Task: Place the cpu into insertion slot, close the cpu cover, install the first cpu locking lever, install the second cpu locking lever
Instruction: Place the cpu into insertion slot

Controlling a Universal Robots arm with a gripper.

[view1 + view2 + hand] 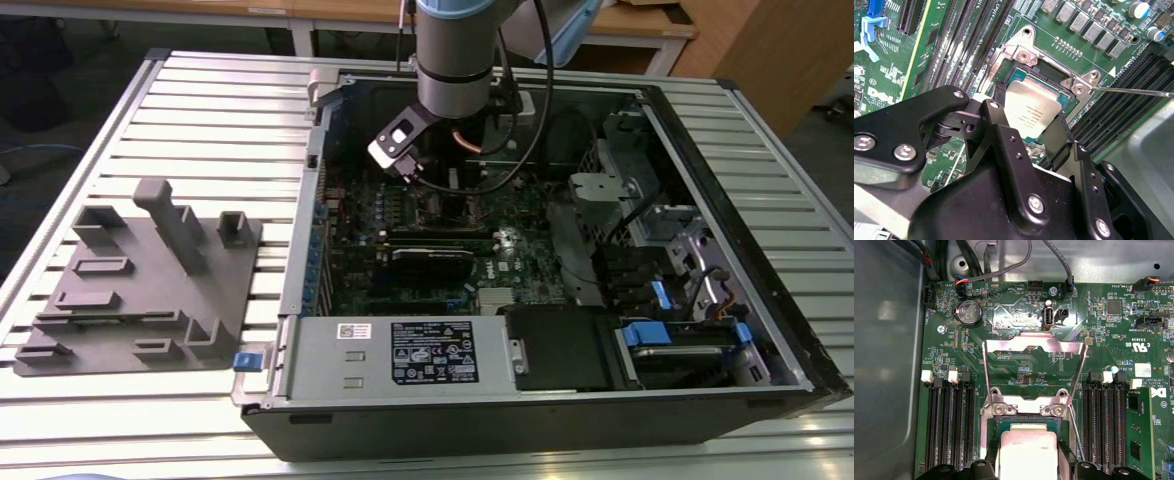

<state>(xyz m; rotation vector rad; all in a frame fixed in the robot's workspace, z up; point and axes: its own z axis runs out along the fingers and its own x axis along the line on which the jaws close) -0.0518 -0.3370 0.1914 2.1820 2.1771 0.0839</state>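
Observation:
The cpu (pixel 1031 112), a flat square chip with a silvery top, sits at the insertion slot (pixel 1048 70) on the green motherboard. The slot's dark frame shows beyond the chip's teal far edge. My gripper (pixel 1029 119) straddles the chip, with a black finger (pixel 1058 136) against each of two opposite sides, so it is shut on the chip. The cpu cover (pixel 1034 346), a thin silver frame, stands swung open beyond the slot. A thin wire locking lever (pixel 1134 91) sticks out unlatched beside the slot. In the exterior view the gripper (pixel 430 185) reaches down into the open computer case.
Long black memory slots (pixel 949 425) flank the socket on both sides. A coin battery (pixel 968 313) and cable plugs lie past the cover. The case walls (pixel 694 180) hem in the arm. A grey fixture block (pixel 134 280) rests on the slatted table at the exterior view's left.

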